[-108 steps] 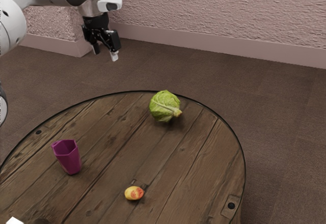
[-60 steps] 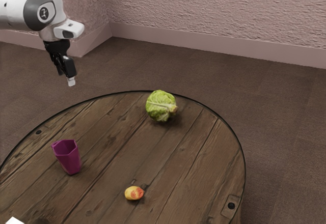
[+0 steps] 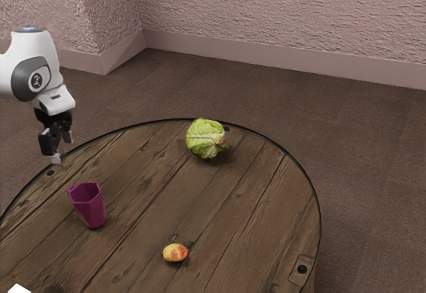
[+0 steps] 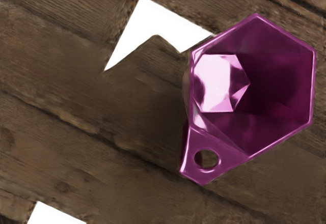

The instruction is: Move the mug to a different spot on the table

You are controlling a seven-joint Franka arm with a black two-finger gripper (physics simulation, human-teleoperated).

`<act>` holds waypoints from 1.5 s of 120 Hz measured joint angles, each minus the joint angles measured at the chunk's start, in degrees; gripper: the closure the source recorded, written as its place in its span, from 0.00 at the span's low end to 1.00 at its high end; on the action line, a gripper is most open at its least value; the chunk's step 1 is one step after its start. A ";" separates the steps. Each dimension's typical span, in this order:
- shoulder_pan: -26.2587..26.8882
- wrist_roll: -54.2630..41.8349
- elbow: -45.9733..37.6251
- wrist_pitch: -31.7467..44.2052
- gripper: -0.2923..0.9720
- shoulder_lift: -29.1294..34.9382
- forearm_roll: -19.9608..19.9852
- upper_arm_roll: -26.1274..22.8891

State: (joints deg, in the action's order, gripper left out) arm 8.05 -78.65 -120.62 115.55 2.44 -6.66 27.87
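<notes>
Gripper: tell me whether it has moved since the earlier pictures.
Yes. The gripper has swung toward the exterior view's left and downward, ending much closer to the mug, which stayed put.

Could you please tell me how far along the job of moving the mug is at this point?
Done: nothing yet; the mug stands upright on the table, not gripped. In hand: the hand hovers above the table near the mug, apart from it, and the wrist view looks down into the mug's opening. Left: lowering onto the mug, gripping it, lifting it and setting it down at another spot.
</notes>
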 joint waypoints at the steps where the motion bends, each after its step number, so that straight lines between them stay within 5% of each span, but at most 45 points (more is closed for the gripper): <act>1: -0.14 -0.55 -0.46 0.33 0.25 0.04 -0.04 0.06; 85: -1.91 -27.55 -15.69 19.61 0.25 -2.34 0.20 0.52; 127: 0.41 -32.36 -15.90 25.08 0.26 -5.85 6.51 0.47; 157: -0.43 -33.90 -15.90 26.29 0.56 -6.48 9.69 0.50; 180: -0.15 -34.98 -15.84 27.60 0.67 -6.01 11.83 0.44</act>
State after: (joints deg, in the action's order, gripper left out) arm 7.90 -113.63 -136.46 143.16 -3.56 5.17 28.31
